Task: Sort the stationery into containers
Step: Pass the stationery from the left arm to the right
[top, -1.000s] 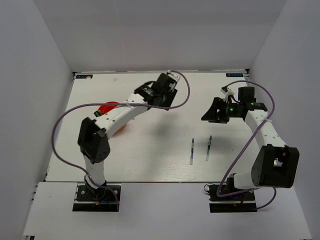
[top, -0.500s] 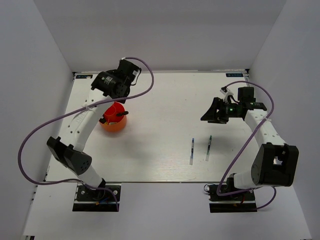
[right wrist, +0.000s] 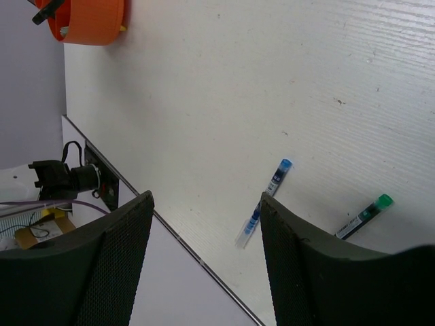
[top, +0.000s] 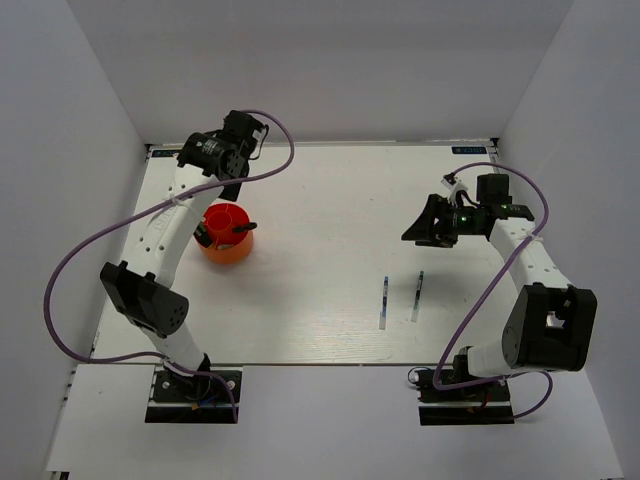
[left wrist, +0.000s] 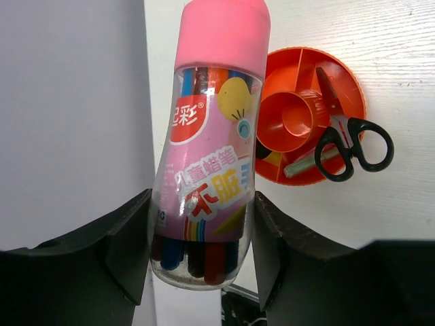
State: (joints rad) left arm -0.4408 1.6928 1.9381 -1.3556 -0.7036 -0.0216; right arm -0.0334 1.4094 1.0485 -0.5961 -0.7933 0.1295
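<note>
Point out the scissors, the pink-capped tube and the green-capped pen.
scissors (left wrist: 343, 128), left wrist view, where the black handles meet.
pink-capped tube (left wrist: 207, 170), left wrist view, middle of its label.
green-capped pen (right wrist: 363, 216), right wrist view, mid-barrel.

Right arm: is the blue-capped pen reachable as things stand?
Probably yes. The right gripper is open and empty, and the blue-capped pen lies flat on bare table, apart from the green-capped pen, with nothing in between.

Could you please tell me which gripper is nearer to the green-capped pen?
Right. The right gripper hangs open just beyond the green-capped pen; the left gripper, gripping a pink-capped jar, is across the table by the orange organiser.
</note>
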